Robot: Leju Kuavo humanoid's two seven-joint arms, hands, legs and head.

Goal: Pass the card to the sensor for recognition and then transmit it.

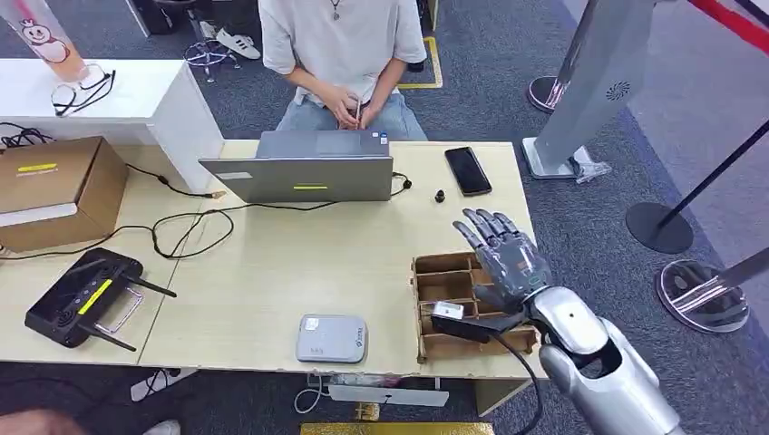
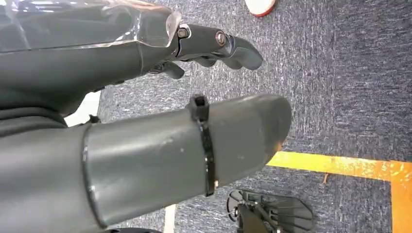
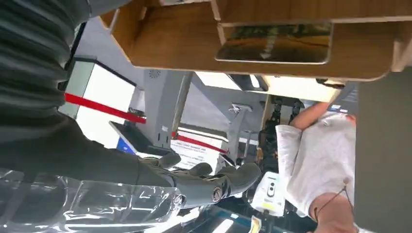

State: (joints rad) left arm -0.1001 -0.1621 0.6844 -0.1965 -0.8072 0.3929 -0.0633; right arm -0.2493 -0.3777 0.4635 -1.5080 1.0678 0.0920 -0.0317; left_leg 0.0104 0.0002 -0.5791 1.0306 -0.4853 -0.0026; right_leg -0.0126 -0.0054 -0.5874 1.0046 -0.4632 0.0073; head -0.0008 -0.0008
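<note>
Card is in the wooden divided tray at the desk's near right corner, roughly 5 o'clock from desk centre. It lies in a front compartment, a small dark rectangle with green and orange on it; in the right wrist view its face is glossy and mirror-like. Can't tell whether it lies flat or leans on a divider.

Right hand hovers over the tray's right side, fingers spread wide and pointing toward 11 o'clock, holding nothing. My read: it's staged above the compartments to come down on the card, so the pick is not yet done. The dividers leave little room, which probably explains the splayed, high approach.

Card reader, a flat grey box, sits at the near desk edge, about 9 o'clock from the tray and near it. Likely placed so the swipe is a short sideways move.

Left hand hangs over blue carpet, fingers loosely curled, nothing in it.

Further out: laptop at 12 o'clock with a person seated behind it, phone toward 1 o'clock, black controller at 8 o'clock, cardboard box at 9 o'clock.
</note>
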